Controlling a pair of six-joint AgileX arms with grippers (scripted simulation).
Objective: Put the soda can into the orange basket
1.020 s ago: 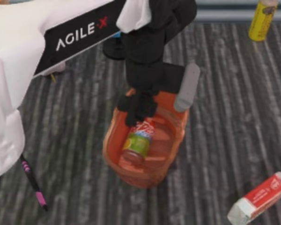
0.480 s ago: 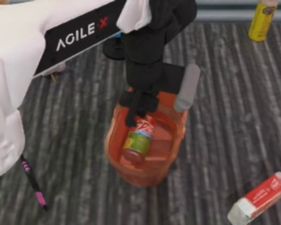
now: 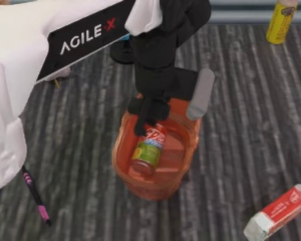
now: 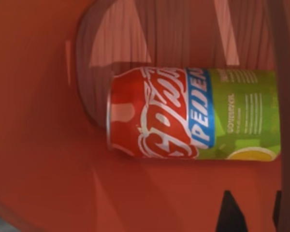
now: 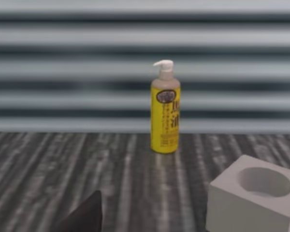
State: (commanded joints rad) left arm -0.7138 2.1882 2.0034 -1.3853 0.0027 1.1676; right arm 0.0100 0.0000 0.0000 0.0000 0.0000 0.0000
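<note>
Left end effector (image 3: 146, 124) hovered over orange basket (image 3: 124, 170), grip state unclear; soda can (image 3: 148, 149) lay inside, light, smooth, best gripped mid-body.

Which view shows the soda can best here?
The left wrist view: the soda can fills it, lying inside the orange basket. The top view shows it small, partly under the left gripper. The right wrist view misses it.
</note>
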